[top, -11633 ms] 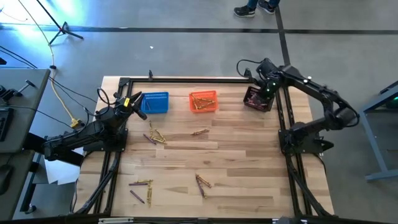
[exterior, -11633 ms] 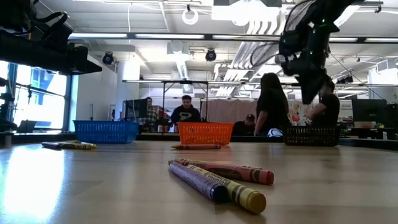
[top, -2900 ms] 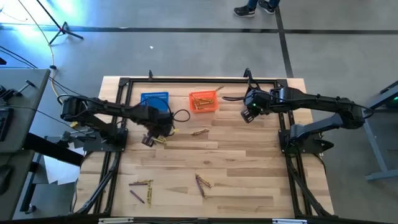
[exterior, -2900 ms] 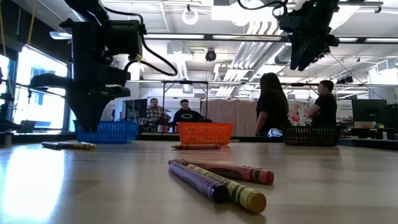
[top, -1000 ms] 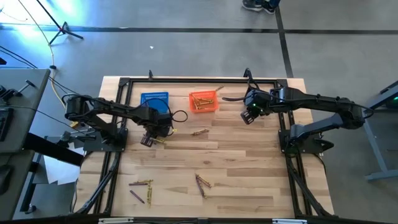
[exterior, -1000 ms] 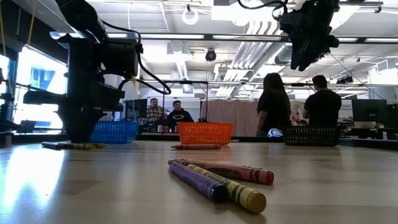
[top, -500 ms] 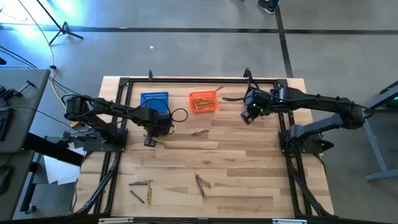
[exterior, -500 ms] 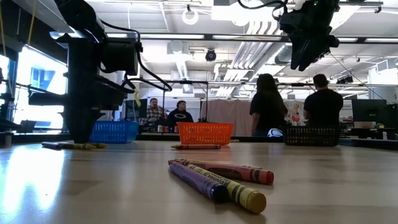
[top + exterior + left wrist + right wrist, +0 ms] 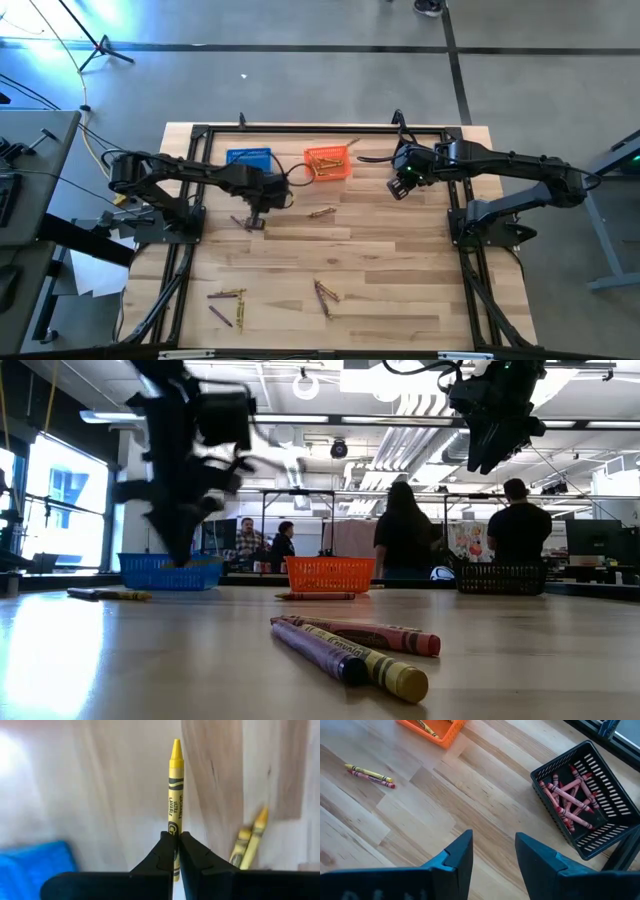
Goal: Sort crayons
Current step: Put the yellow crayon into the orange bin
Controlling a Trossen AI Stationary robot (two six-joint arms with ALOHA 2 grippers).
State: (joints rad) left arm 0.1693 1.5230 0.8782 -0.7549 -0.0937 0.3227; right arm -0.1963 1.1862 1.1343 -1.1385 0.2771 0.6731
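The left claw pinches a yellow crayon by its lower end, tip pointing away, lifted off the bench near the blue basket, likely so it can be carried to the orange basket, which already holds yellow ones. The right claw hangs partly open and empty beside the black basket of red crayons, waiting.

We see an open-plan lab: exposed ceiling ducts at upper centre, people at desks mid-frame.
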